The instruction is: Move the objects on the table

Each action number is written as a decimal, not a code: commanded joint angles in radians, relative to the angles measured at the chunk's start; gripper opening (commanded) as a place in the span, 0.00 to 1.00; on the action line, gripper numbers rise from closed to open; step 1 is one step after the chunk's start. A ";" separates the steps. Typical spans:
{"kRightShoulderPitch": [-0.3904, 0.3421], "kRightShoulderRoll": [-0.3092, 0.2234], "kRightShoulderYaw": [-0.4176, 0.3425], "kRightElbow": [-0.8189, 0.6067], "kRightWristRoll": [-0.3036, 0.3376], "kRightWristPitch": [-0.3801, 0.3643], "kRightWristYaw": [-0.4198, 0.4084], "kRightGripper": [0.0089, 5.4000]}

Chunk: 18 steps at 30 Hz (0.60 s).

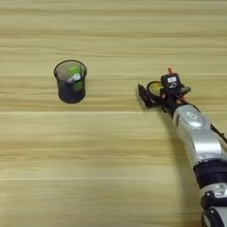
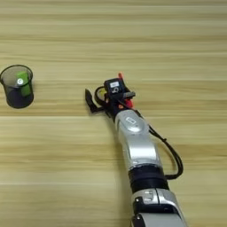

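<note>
We see the light-wood table [image 1: 111, 168] running bare past every edge of view, with broad open room all around. A black mesh cup [image 1: 70, 82] stands upright at the left, holding the green block [image 1: 76, 75]. Well to its right, our silver forearm [image 2: 135, 144] reaches up from the bottom edge. The right gripper [image 1: 148, 95] sits at the black tape ring [image 1: 154, 88], one black finger [image 1: 144, 95] left of it; it is open, not pinching. The red pen [image 1: 170, 71] tip shows just behind.
</note>
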 commanded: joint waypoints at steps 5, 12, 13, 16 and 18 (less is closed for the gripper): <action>-0.034 -0.006 -0.013 -0.048 0.023 -0.003 -0.022 0.99; -0.048 -0.001 -0.031 -0.009 0.055 0.020 -0.015 0.99; -0.049 -0.001 -0.032 -0.005 0.057 0.020 -0.015 0.99; -0.050 0.002 -0.038 0.003 0.058 0.021 -0.024 0.99; -0.053 0.002 -0.040 0.016 0.057 0.023 -0.031 0.99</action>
